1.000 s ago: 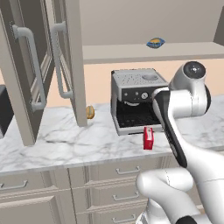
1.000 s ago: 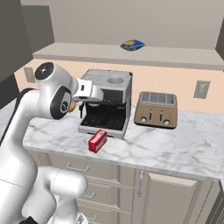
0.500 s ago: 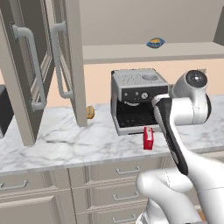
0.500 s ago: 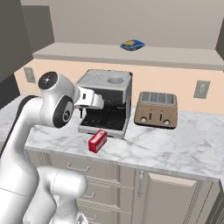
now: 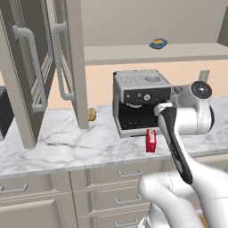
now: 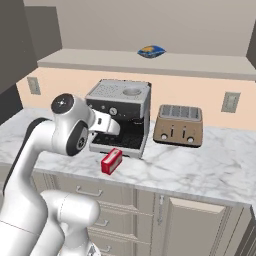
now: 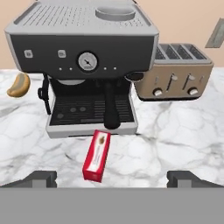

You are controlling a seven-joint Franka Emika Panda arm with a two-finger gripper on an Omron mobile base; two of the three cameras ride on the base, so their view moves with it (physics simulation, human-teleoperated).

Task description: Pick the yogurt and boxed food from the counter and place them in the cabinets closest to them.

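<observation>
Item: boxed food (image 7: 97, 155), small red carton, lying flat on the bench (image 5: 67, 149) just in front of the drip tray of the espresso machine (image 7: 87, 57). It lies clear of the machine's base, with open marble on both long sides, so it looks reachable from above

Item: gripper (image 7: 111, 178), unladen. Both fingers (image 7: 41, 178) are spread to full width and grasp nothing; the red box sits between and ahead of them, not yet touched

Item: arm, bent at the elbow in front of the espresso machine, forearm reaching forward and the hand tilted down toward the bench. The pose reads as an approach lined up on the box

Item: cabinets (image 5: 40, 75), upper unit to the left of the machine, doors swung open, presumably standing ready to receive an item

Other stock: toaster (image 6: 179, 125) to the right of the machine; a brown pastry-like item (image 7: 18, 85) on the bench to its left; a flat blue-and-yellow item (image 6: 151, 50) on the wall shelf (image 6: 210, 70) above

Yogurt: not located
</observation>
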